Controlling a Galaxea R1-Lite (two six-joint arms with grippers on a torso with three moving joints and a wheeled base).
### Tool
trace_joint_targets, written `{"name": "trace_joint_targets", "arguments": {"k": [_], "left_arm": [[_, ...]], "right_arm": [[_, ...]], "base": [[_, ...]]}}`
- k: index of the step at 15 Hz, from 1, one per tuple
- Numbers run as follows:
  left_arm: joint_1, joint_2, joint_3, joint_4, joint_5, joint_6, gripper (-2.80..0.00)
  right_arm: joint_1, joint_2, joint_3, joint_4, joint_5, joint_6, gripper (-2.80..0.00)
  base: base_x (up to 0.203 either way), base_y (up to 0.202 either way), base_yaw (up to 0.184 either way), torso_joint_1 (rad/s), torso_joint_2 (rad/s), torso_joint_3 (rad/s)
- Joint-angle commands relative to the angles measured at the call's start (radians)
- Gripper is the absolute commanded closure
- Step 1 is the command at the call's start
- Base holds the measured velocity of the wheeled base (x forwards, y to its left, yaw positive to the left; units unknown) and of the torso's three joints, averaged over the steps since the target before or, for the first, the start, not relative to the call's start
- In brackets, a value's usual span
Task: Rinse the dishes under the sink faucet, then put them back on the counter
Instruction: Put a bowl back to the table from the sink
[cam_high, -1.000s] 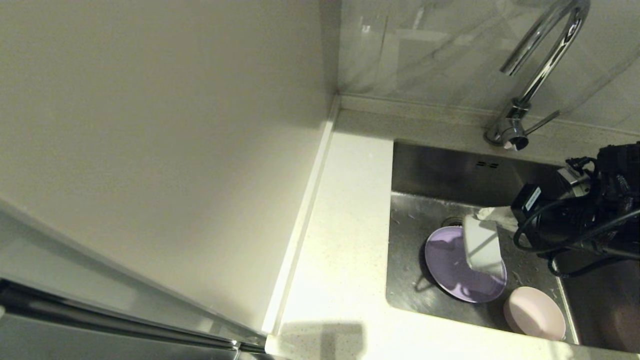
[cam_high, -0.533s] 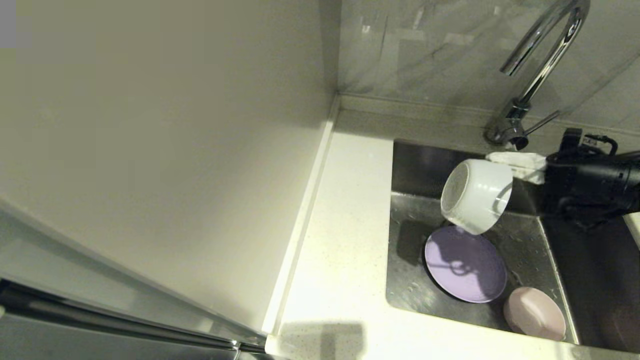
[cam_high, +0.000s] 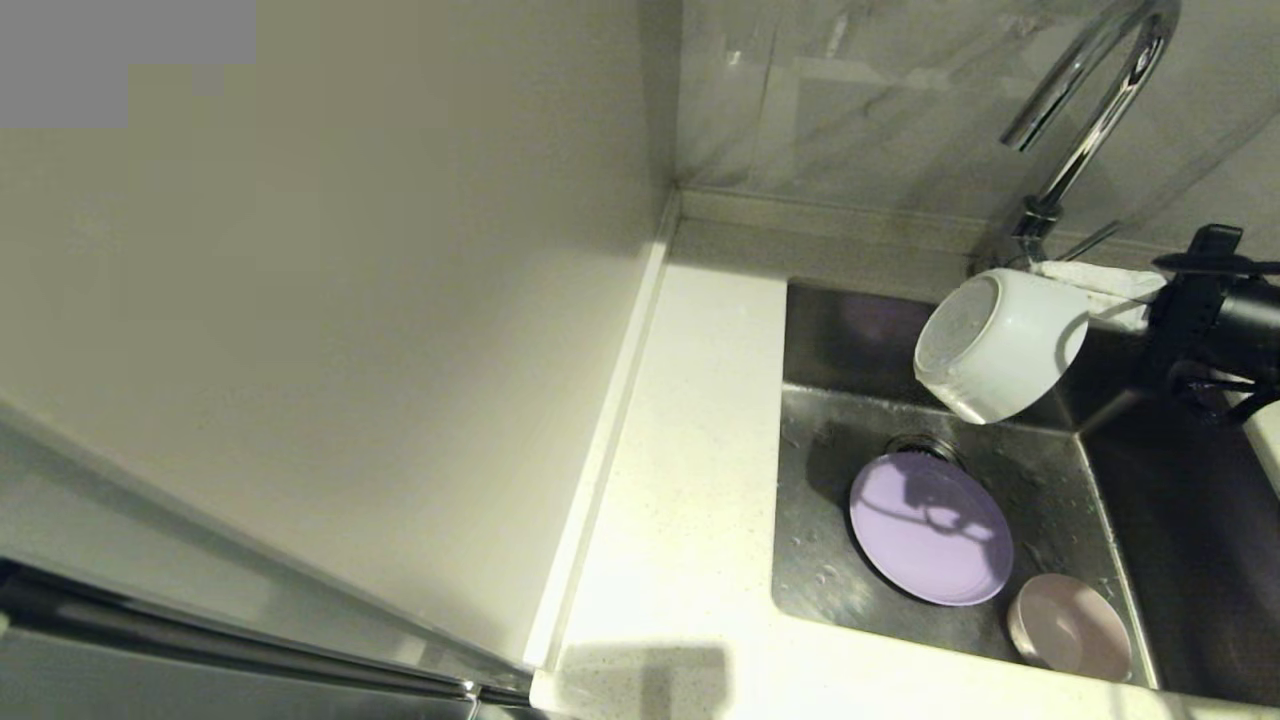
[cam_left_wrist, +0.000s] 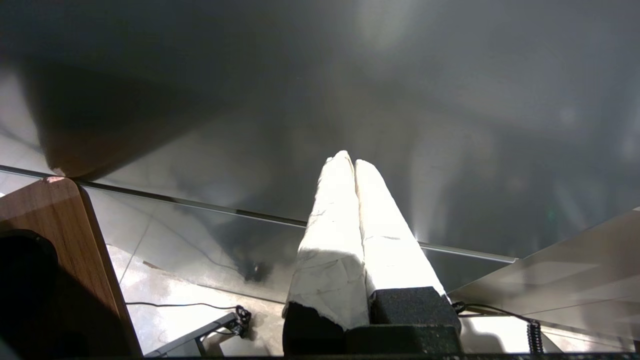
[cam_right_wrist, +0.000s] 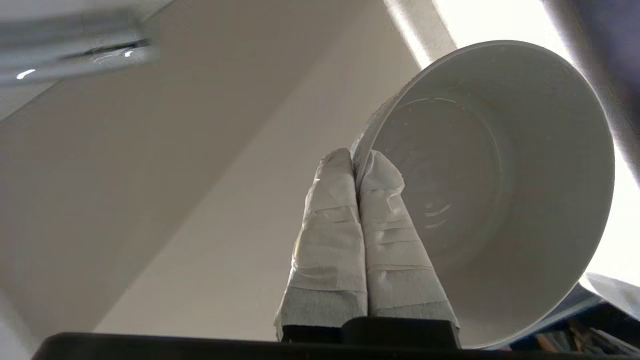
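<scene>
The white surface (cam_high: 690, 480) lies at nine o'clock of the sink (cam_high: 830, 560). The faucet (cam_high: 1085, 110) arches at one o'clock. The lavender plate (cam_high: 930, 528) lies in the basin, the pink bowl (cam_high: 1068, 628) at its four o'clock. Above them, the right hand (cam_right_wrist: 356, 162) pinches the tipped mug (cam_high: 1000, 345) by its rim. The left hand (cam_left_wrist: 352, 161), parked away, is closed on nothing.

No text, label, brand, number or sign legible in any view, none on the white mug (cam_high: 1000, 345), none on the faucet (cam_high: 1085, 110), none on the counter (cam_high: 690, 480) beside the sink (cam_high: 830, 360)
</scene>
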Motion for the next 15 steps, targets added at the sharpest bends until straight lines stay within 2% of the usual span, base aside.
{"name": "trace_joint_targets", "arguments": {"k": [1, 2, 4, 5, 7, 8, 12, 14, 15], "left_arm": [[0.0, 0.0, 0.003, 0.0, 0.0, -0.001, 0.0], [0.0, 0.0, 0.003, 0.0, 0.0, -0.001, 0.0], [-0.001, 0.0, 0.003, 0.0, 0.0, -0.001, 0.0], [-0.001, 0.0, 0.003, 0.0, 0.001, -0.001, 0.0], [0.0, 0.0, 0.003, 0.0, 0.0, -0.001, 0.0], [-0.001, 0.0, 0.003, 0.0, 0.0, -0.001, 0.0], [0.0, 0.0, 0.003, -0.001, 0.0, -0.001, 0.0], [0.0, 0.0, 0.003, 0.0, 0.0, -0.001, 0.0], [0.0, 0.0, 0.003, 0.0, 0.0, -0.001, 0.0]], "right_arm": [[-0.007, -0.03, -0.102, -0.009, 0.012, 0.092, 0.0], [-0.013, -0.046, -0.131, -0.011, 0.017, 0.142, 0.0], [-0.014, -0.038, -0.075, -0.012, 0.019, 0.121, 0.0], [-0.013, -0.027, -0.001, -0.012, 0.019, 0.058, 0.0], [-0.012, -0.024, 0.096, -0.011, 0.024, -0.123, 0.0], [-0.013, -0.035, 0.089, -0.011, 0.031, -0.136, 0.0], [-0.018, -0.071, -0.146, -0.009, 0.049, -0.041, 0.0], [-0.018, -0.056, -0.095, -0.01, 0.051, -0.039, 0.0], [-0.017, -0.043, -0.012, -0.01, 0.052, -0.064, 0.0]], "base": [[0.0, 0.0, 0.0, 0.0, 0.0, 0.0], [0.0, 0.0, 0.0, 0.0, 0.0, 0.0], [0.0, 0.0, 0.0, 0.0, 0.0, 0.0], [0.0, 0.0, 0.0, 0.0, 0.0, 0.0], [0.0, 0.0, 0.0, 0.0, 0.0, 0.0], [0.0, 0.0, 0.0, 0.0, 0.0, 0.0], [0.0, 0.0, 0.0, 0.0, 0.0, 0.0], [0.0, 0.0, 0.0, 0.0, 0.0, 0.0], [0.0, 0.0, 0.0, 0.0, 0.0, 0.0]]}}
